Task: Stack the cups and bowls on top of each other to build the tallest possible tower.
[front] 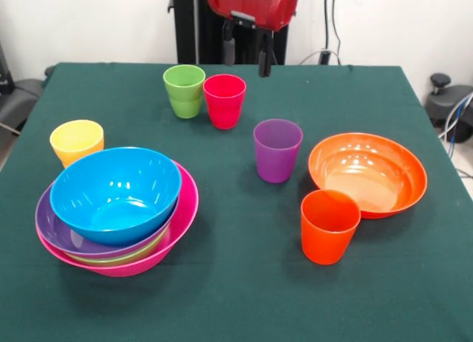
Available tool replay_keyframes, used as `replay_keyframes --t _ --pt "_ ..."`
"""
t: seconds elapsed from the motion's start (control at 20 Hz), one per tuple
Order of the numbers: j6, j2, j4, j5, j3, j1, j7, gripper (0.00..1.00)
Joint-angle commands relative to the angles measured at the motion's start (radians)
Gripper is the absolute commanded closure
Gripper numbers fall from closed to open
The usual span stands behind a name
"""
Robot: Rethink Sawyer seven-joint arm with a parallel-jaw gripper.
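The tower [118, 216] stands at the front left: a blue bowl [116, 194] nested in a purple bowl, a green bowl and the big pink bowl [181, 220]. An orange bowl [367, 172] sits alone at the right. Upright cups stand around: yellow cup [76, 142] behind the tower, green cup [184, 91] and red cup [224, 100] side by side at the back, purple cup [277, 150] in the middle, orange cup [329, 225] touching the orange bowl's front. My gripper [245, 52] hangs open at the top, above and behind the red cup, holding nothing.
A dark green cloth [244, 283] covers the table. Cables and a black stand [451, 98] lie off the table's right edge. A dark chair part [15, 94] shows at the left edge.
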Motion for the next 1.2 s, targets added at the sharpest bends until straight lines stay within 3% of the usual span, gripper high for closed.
replay_keyframes --t 0.05,0.35,0.8,1.2 --pt "-0.062 0.085 0.018 0.015 0.005 0.005 0.109 0.0" --pt "-0.03 0.048 0.026 0.028 -0.007 0.011 0.1 0.0" --pt "-0.055 0.042 0.05 0.059 -0.034 0.088 0.176 0.0" --pt "-0.166 0.123 0.029 0.123 -0.117 0.236 0.306 0.0"
